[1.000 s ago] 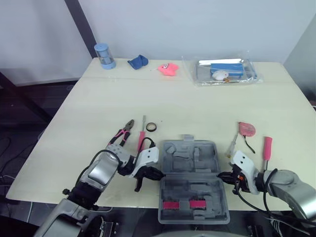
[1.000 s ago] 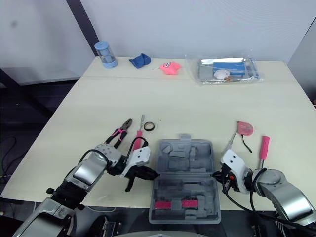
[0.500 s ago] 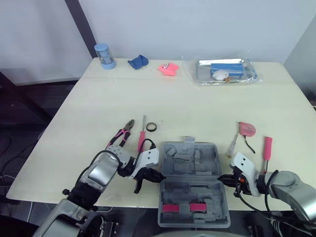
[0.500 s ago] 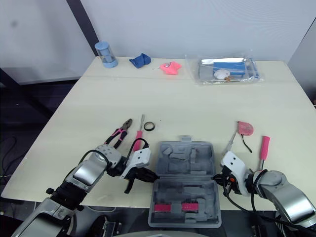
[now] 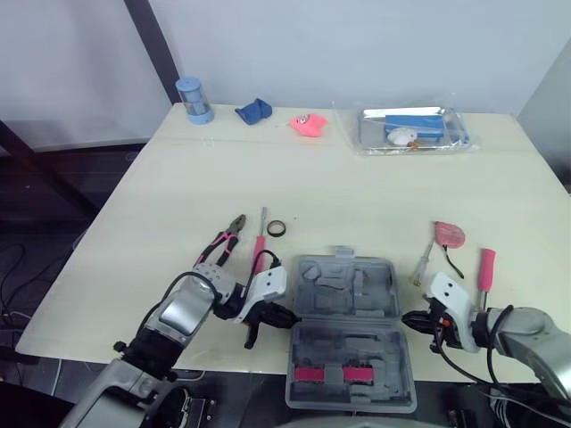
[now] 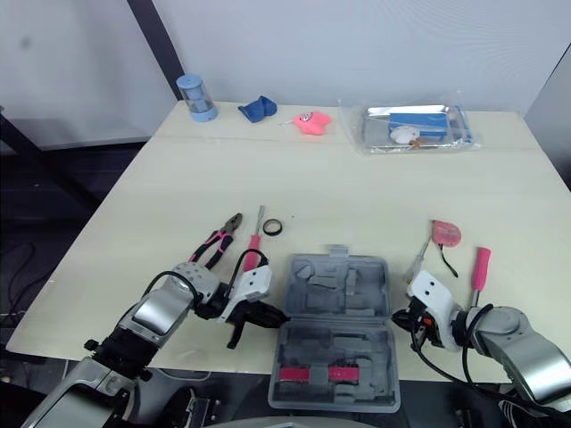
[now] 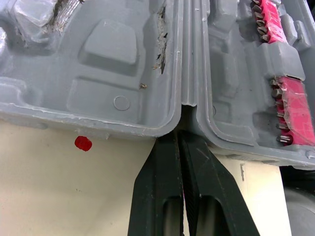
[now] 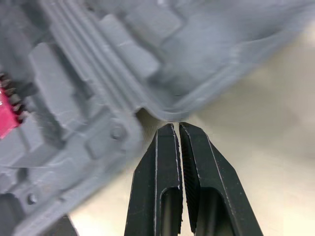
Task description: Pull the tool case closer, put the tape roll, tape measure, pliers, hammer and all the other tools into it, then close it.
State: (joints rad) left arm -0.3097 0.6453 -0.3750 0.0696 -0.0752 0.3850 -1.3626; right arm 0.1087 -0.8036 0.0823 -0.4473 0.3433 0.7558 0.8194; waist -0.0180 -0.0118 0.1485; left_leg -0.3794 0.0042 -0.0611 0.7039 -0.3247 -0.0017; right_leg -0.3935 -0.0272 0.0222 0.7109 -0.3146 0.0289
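Tool case [image 5: 350, 330]: grey, lying open flat at the middle of the desk's [image 5: 357, 192] near edge. The half with the pink bit strips appears to reach past that edge.

Left gripper [image 7: 179, 142]: fingers pressed together with nothing between them, tips set into the notch of the hinge on the case's left side. A small red dot [image 7: 83, 143] sits on the desk just beside it.

Right gripper [image 8: 174, 127]: fingers also closed on each other and empty, tips just short of the hinge end on the case's right side. Contact cannot be told.

Tools outside the case:
- Pliers [image 5: 225, 246], pink grips, left of the case.
- Screwdriver [image 5: 260, 242], pink handle, beside the pliers.
- Tape roll [image 5: 277, 228], a small black ring, just past the screwdriver.
- Tape measure [image 5: 446, 235], pink, right of the case.
- Thin light tool [image 5: 421, 264], between the tape measure and the case.
- Pink-handled tool [image 5: 486, 267], toward the right edge.

Along the far edge:
- Blue cylinder [image 5: 194, 99]
- Blue cloth [image 5: 253, 111]
- Pink lump [image 5: 308, 124]
- Clear bag [image 5: 415, 131]
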